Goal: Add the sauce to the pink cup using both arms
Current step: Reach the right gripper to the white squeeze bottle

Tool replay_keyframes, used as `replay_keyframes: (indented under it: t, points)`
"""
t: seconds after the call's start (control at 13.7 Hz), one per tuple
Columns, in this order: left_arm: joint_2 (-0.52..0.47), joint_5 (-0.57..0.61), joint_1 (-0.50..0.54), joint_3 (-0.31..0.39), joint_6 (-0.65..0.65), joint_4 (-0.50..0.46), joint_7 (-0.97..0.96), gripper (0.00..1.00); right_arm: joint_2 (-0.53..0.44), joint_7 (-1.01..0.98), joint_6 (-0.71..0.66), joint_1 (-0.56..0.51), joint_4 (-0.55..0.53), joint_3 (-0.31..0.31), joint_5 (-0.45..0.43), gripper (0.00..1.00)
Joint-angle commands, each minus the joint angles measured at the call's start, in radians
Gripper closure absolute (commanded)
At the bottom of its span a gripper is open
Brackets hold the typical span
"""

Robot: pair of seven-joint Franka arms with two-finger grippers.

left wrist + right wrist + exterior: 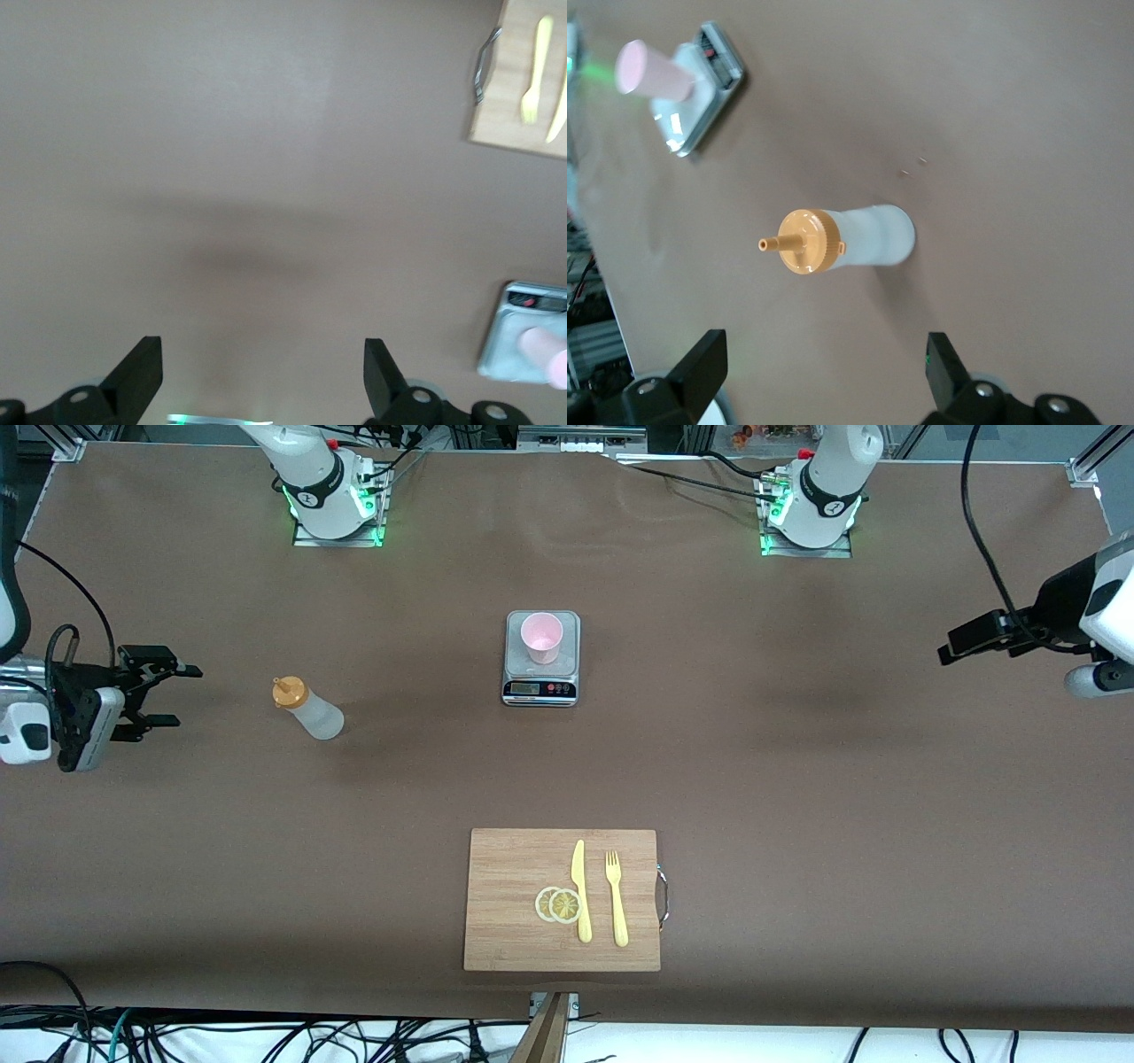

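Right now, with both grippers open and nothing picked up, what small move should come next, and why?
Probably move the right gripper to the sauce bottle, which stands upright and untouched at the right arm's end of the table. The pink cup already sits on the kitchen scale, and the open left gripper waits.

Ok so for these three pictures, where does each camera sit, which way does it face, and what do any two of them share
Front view: high across the table, facing both bases; left claw and right claw, both open, hang over the table's ends.
Left wrist view: on the left wrist, looking down at bare table; open left claw fingertips show.
Right wrist view: on the right wrist, looking down over the sauce bottle; open right claw fingertips show.
Shared: all three show the pink cup on the scale.
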Motion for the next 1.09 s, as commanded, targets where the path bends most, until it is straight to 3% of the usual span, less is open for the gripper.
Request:
replay_keyframes:
  t: [0.0, 0.22, 0.58, 1.02]
  points:
    - [-0.017, 0.045, 0.081, -0.085, -0.012, -0.029, 0.092, 0.0, 0.014, -0.249, 0.022, -0.059, -0.079, 0.004, 0.113, 0.0]
    - [-0.029, 0.107, 0.116, -0.172, -0.037, -0.032, 0.102, 0.0, 0.12, -0.552, 0.012, -0.126, -0.088, 0.004, 0.259, 0.0]
    - [-0.029, 0.104, 0.113, -0.172, -0.048, -0.046, 0.102, 0.0, 0.253, -0.944, 0.006, -0.162, -0.131, 0.007, 0.489, 0.0]
    - [-0.027, 0.098, 0.112, -0.174, -0.043, -0.04, 0.1, 0.0, 0.396, -1.273, -0.115, -0.177, -0.142, 0.007, 0.571, 0.0]
